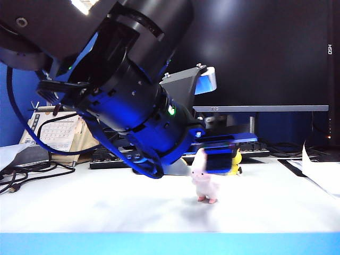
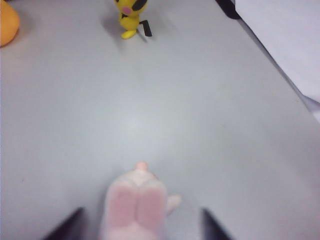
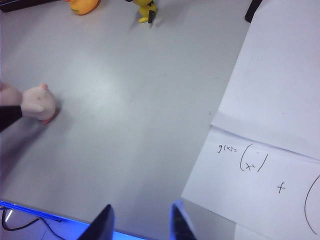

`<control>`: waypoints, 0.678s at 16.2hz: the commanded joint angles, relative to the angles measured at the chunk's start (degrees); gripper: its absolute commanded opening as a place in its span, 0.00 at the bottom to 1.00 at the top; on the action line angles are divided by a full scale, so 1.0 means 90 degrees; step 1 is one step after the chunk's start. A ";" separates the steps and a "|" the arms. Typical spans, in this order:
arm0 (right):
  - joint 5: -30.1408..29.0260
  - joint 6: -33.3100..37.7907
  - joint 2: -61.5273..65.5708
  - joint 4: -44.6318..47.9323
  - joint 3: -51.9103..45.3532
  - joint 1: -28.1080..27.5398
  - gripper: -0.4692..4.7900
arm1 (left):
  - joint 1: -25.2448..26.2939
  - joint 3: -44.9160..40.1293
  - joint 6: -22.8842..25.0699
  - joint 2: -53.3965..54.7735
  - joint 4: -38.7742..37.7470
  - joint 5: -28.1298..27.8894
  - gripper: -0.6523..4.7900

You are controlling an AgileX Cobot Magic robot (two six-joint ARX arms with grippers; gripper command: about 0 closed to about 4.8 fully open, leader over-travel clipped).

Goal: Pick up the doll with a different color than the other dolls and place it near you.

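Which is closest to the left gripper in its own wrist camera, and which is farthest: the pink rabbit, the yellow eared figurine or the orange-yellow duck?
Measured from the left gripper, whose jaws stand open:
1. Pink rabbit: right between the fingertips, standing on the table.
2. Yellow eared figurine: far across the table.
3. Duck: also far, off to one side. It looks slightly farther than the figurine, though that is close.

On the white sheet of paper (image 3: 260,150) lying on the grey table there is black handwriting: "g(x)=" followed by a large open bracket with "x" inside, and further along a "+" sign and part of another curved stroke. The black monitor (image 1: 265,53) behind the table carries small white letters on its right edge, turned sideways, which look like "HSD". The pale desk calendar (image 1: 58,130) has printed rows too small to read.
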 commanded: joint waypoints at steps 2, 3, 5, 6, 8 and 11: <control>0.0005 -0.0015 0.0002 -0.0051 -0.0039 0.0010 0.37 | 0.0010 0.0027 0.0427 -0.0119 0.0277 -0.0185 0.96; 0.0005 -0.0015 0.0002 -0.0051 -0.0039 0.0007 0.37 | 0.0010 0.0034 0.0452 -0.0175 0.0294 -0.0187 0.96; 0.0005 -0.0015 0.0002 -0.0051 -0.0039 0.0010 0.37 | 0.0046 0.0034 0.0486 -0.0442 0.0294 -0.0313 0.96; 0.0005 -0.0015 0.0002 -0.0051 -0.0039 0.0010 0.37 | 0.0078 0.0034 0.0658 -0.0600 0.0267 -0.0435 0.96; 0.0005 -0.0015 0.0002 -0.0051 -0.0039 0.0007 0.37 | 0.0083 0.0034 0.0988 -0.0891 0.0272 -0.0474 0.96; 0.0005 -0.0015 0.0002 -0.0051 -0.0039 0.0007 0.37 | 0.0085 0.0034 0.1185 -0.1494 0.0022 -0.0704 0.92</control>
